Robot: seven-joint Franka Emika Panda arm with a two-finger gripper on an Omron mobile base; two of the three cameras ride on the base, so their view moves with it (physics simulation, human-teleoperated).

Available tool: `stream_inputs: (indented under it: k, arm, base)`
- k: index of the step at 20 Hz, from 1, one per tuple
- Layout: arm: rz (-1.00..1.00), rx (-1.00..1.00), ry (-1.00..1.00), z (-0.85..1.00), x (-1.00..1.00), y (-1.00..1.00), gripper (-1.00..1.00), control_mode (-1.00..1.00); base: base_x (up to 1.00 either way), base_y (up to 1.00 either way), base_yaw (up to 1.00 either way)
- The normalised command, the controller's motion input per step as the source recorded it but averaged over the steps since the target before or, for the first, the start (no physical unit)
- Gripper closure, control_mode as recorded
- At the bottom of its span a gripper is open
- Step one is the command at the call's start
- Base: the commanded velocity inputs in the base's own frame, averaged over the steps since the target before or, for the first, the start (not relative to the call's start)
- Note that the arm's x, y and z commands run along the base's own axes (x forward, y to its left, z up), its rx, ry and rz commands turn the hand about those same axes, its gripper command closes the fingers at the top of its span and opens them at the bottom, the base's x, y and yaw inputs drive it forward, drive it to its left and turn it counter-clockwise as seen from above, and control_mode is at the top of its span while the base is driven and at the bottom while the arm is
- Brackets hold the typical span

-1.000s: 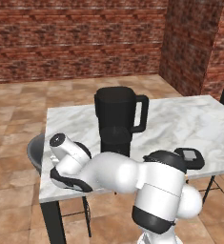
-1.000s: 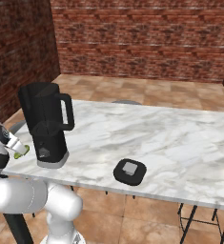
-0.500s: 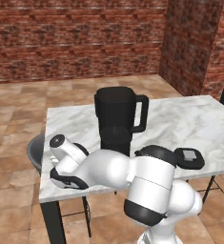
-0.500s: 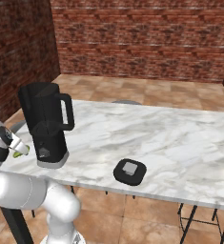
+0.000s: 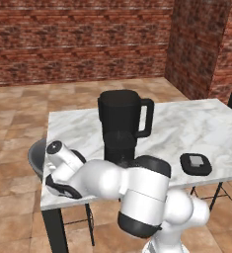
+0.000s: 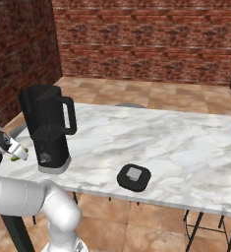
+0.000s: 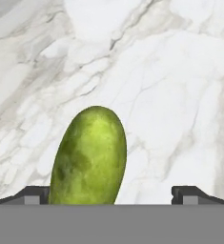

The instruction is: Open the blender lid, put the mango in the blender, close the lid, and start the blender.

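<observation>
The white marble bench (image 6: 186, 147) carries the tall black blender (image 6: 47, 128) at left, the flat black lid (image 6: 134, 177) near the front, and the small green oval mango (image 7: 89, 157).

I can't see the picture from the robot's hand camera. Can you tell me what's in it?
A green oval mango lies on a white marble table, very close to the camera. The tips of the open gripper stand low at the left and right, and the mango sits nearer the left one.

The tall black blender (image 6: 47, 129) with loop handle stands lidless on the white marble table (image 6: 186, 147), just right of the claw. The flat black grey-capped lid (image 6: 133, 176) lies farther right.
</observation>
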Motion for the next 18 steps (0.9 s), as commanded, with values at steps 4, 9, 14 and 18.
stream_inputs:
  k: [4,9,14,18]
  arm:
    - [0.00,0.00,0.00,-0.38,0.00,0.00,1.00,-1.00]
    - [0.00,0.02,0.00,-0.28,0.00,0.00,1.00,-1.00]
    - [-0.02,0.06,-0.01,-0.03,-0.03,-0.04,1.00,-1.00]
    - [-0.03,0.06,-0.08,0.38,-0.37,-0.40,1.00,-1.00]
  base:
    - [0.00,0.00,0.00]
    - [0.00,0.00,0.00]
    - [0.00,0.00,0.00]
    - [0.00,0.00,0.00]
